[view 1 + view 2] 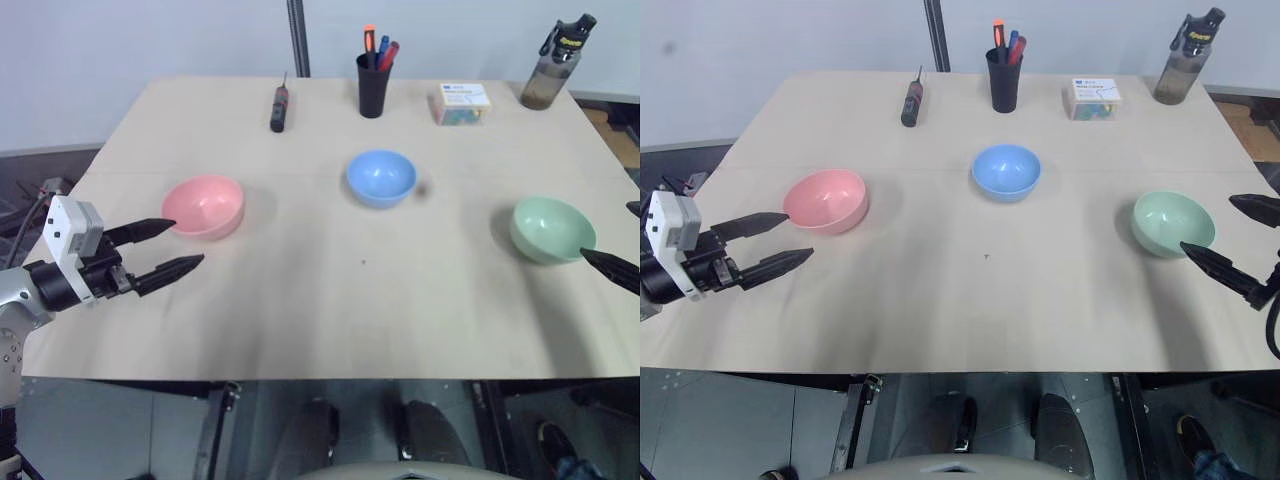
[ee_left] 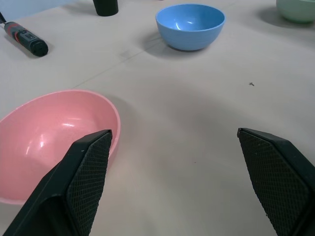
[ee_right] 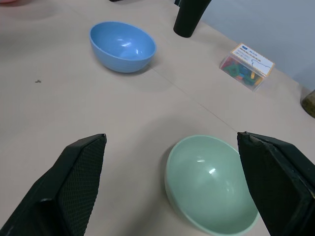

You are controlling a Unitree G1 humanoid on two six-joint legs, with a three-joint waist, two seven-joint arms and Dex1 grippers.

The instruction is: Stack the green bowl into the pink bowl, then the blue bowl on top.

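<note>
I see all three bowls sitting separately on the worktop point(image 1: 330, 300), none stacked. The pink bowl point(image 1: 204, 206) is toward my left side, the blue bowl point(image 1: 381, 177) sits near the middle and a bit farther back, and the green bowl point(image 1: 551, 228) is over on my right. My left hand point(image 1: 175, 248) hovers just beside the pink bowl on its near-left side, its two black fingers spread apart and holding nothing. My right hand point(image 1: 1230, 240) hangs at the right edge beside the green bowl, its fingers likewise wide apart and empty, with the bowl lying ahead between them in the right wrist view. Along the back stand a screwdriver point(image 1: 279, 107), a black pen cup point(image 1: 373, 84), a small clear box point(image 1: 461, 103) and a water bottle point(image 1: 556, 65).
</note>
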